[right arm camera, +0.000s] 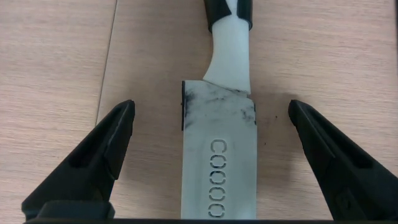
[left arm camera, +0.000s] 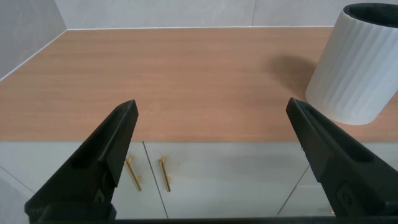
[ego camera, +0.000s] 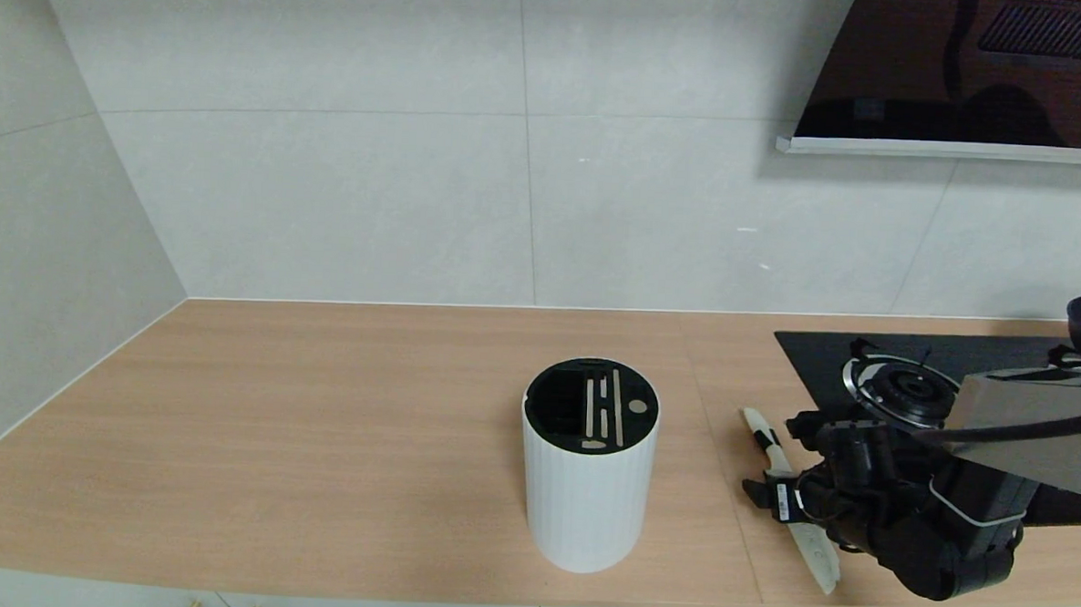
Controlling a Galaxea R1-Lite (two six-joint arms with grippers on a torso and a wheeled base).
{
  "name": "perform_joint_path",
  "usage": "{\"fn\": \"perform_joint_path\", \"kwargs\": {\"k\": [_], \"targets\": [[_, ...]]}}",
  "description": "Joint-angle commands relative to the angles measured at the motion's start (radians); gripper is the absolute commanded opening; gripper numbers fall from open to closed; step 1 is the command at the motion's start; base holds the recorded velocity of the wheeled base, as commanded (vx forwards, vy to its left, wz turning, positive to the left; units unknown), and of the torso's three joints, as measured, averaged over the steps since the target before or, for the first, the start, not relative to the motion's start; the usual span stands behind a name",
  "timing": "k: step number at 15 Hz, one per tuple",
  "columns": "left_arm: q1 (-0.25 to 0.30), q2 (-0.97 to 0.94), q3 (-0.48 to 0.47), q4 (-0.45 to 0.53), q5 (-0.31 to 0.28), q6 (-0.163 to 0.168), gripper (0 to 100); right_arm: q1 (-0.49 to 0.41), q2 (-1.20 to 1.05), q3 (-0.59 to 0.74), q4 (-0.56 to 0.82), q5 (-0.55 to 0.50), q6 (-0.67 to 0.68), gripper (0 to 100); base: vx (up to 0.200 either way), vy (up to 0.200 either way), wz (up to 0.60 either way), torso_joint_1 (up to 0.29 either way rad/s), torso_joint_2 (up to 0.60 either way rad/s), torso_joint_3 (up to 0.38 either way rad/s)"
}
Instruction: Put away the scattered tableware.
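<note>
Kitchen: hob (ego camera: 906,390), hood (ego camera: 970,76), tiled wall (ego camera: 419,170).

arm (ego camera: 1035,466): grey shell | wrist (ego camera: 869,500): black (cable looped) | fingers (left arm camera: 93,168): black wedges

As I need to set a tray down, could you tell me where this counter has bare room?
The widest free stretch of countertop runs from the left wall to the white holder. A narrower strip separates holder and knife. The right is crowded: the right end effector hangs over the knife, beside the hob.
</note>
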Motion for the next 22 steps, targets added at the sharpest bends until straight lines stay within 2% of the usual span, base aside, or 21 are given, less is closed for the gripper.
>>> {"fn": "perform_joint_path", "kwargs": {"k": [1,11,18,19,22], "targets": [[0.0,0.002,0.0,0.0,0.001,0.0,100,0.0,0.003,-0.001,0.001,0.001,0.0,0,0.0,0.0,0.0,0.0,0.0,0.0],[0.0,0.0,0.0,0.0,0.001,0.0,100,0.0,-0.026,0.004,-0.001,-0.009,0.003,0,0.0,0.0,0.0,0.0,0.0,0.0],[0.0,0.0,0.0,0.0,0.001,0.009,100,0.0,-0.21,0.08,-0.001,-0.006,0.003,0,0.0,0.0,0.0,0.0,0.0,0.0],[0.0,0.002,0.0,0.0,-0.005,0.049,100,0.003,-0.285,0.099,0.005,-0.003,-0.005,0,0.0,0.0,0.0,0.0,0.0,0.0],[-0.001,0.0,-0.003,-0.006,-0.018,0.052,100,0.028,-0.394,0.108,0.008,-0.009,-0.008,0,0.0,0.0,0.0,0.0,0.0,0.0]]}}
